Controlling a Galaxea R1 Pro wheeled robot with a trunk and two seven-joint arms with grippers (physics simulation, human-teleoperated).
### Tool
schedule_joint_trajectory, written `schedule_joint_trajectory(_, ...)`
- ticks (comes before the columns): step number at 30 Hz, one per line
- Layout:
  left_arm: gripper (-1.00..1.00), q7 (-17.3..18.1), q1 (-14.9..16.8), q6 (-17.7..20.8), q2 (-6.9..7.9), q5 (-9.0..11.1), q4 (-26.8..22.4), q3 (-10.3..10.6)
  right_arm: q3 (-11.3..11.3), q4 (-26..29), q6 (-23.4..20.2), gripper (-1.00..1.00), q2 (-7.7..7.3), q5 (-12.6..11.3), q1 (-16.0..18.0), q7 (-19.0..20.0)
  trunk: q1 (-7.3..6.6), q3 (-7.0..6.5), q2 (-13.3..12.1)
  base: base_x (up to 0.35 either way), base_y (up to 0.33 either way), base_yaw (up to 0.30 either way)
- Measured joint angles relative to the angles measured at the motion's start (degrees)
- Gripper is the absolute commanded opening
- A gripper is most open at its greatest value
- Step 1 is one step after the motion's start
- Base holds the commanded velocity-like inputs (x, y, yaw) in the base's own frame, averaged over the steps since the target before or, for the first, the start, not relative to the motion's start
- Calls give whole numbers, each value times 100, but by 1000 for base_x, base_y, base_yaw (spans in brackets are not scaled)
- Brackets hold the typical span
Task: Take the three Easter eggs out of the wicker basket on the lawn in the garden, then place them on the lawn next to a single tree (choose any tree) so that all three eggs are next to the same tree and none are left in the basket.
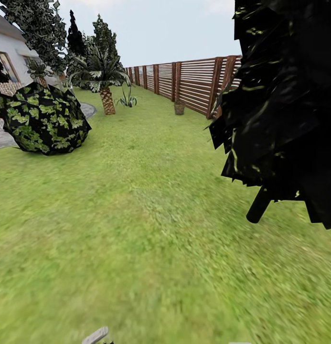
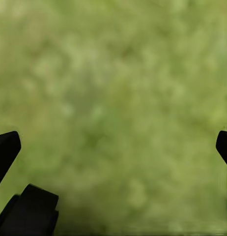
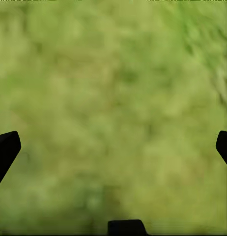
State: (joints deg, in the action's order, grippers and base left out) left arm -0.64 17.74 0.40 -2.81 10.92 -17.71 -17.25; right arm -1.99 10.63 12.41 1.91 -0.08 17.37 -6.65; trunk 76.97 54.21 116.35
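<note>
The lawn [image 1: 136, 229] stretches ahead in the head view. Far off by the fence stands a small brown bucket-shaped thing that looks like the wicker basket [image 1: 179, 107]; it is too small to see what it holds. The Easter eggs are out of view. Trees with dark green, light-flecked leaves [image 1: 38, 28] rise at the back left beside the house. My left gripper [image 2: 113, 147] is open over blurred grass, its fingers wide apart with nothing between them. My right gripper [image 3: 113, 147] is open over grass too, and holds nothing.
A near-black tree [image 1: 289, 105] with a thin black trunk [image 1: 259, 205] crowds the right side close by. A round leafy bush [image 1: 43, 119] sits at left beside grey paving [image 1: 3, 136]. A short palm [image 1: 107, 95] and a brown slatted fence [image 1: 194, 83] stand behind.
</note>
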Motion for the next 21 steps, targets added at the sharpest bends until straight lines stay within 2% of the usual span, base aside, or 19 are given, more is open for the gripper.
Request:
schedule_joint_trajectory(6,100,0,0,0,36,73,372,-30,7,-80,30,100,-3,-12,-3,-1,-132,-108,-241,0,0,0)
schedule_joint_trajectory(8,100,0,-1,0,46,76,619,-97,11,-314,10,100,1,-17,-6,-2,-176,-143,-321,0,0,0)
schedule_joint_trajectory(21,100,0,0,0,62,77,1118,-165,8,-845,-6,100,-6,-18,-6,-5,-461,-377,-842,0,0,0)
